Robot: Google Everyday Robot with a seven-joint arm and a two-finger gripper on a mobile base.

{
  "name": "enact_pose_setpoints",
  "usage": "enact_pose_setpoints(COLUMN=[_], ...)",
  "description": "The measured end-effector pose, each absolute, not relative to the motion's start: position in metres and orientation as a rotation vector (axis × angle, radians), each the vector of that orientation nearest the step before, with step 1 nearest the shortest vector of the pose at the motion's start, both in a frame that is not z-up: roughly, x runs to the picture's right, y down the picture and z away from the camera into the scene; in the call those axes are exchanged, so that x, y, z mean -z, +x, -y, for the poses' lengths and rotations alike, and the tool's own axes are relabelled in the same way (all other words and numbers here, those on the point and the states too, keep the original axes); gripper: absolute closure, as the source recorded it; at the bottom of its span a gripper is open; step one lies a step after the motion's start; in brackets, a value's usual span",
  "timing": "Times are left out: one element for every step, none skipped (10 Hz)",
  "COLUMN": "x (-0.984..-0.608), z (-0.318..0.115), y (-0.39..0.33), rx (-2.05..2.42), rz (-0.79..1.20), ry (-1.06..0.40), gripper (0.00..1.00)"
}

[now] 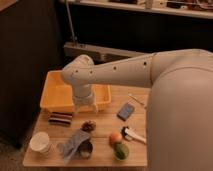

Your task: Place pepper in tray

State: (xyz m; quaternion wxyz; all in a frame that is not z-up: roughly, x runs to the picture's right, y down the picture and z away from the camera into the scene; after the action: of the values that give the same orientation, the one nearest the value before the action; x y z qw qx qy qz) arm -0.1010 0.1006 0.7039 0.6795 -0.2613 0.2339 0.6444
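Two pale, stubby fingers (78, 107) of the gripper (85, 108) stand spread apart with nothing between them, hanging at the front rim of the tray (54, 95), a yellow-orange plastic bin with raised sides. The pepper (120, 149), small, dark green and rounded, lies well apart from the fingers, on the near right of the wooden table (106, 127), just beside a round orange fruit (115, 137). Right of the fingers lies a flat blue-grey rectangle (126, 111). Near their left tip sits a dark oblong block (61, 118), and nearer the camera is a crumpled grey cloth (74, 141).
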Motion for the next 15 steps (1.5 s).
enact_pose_setpoints(x=[-0.704, -0.704, -0.704, -0.704, -0.703, -0.698, -0.690, -0.683, -0.674, -0.662, -0.653, -0.636, -0.624, -0.608, -0.600], z=[-0.101, -0.101, -0.101, -0.101, -0.100, -0.102, -0.103, -0.106, -0.113, -0.123, -0.131, -0.144, -0.154, -0.166, -0.171], y=[-0.101, -0.101, -0.101, -0.101, -0.101, -0.099, -0.093, -0.082, -0.072, -0.067, -0.068, -0.073, -0.076, -0.080, -0.083], rx=[-1.447, -1.447, -1.447, -1.446, -1.445, -1.433, -1.433, -1.436, -1.437, -1.429, -1.420, -1.402, -1.387, -1.357, -1.315], rz=[-0.525, -0.525, -0.525, -0.525, -0.524, -0.518, -0.483, -0.467, -0.437, -0.405, -0.383, -0.347, -0.325, -0.304, -0.314], ry=[-0.587, -0.587, -0.587, -0.586, -0.584, -0.575, -0.577, -0.582, -0.600, -0.617, -0.629, -0.647, -0.660, -0.690, -0.738], gripper=[0.35, 0.35, 0.35, 0.35, 0.35, 0.35, 0.35, 0.35, 0.35, 0.35, 0.35, 0.35, 0.35, 0.35, 0.35])
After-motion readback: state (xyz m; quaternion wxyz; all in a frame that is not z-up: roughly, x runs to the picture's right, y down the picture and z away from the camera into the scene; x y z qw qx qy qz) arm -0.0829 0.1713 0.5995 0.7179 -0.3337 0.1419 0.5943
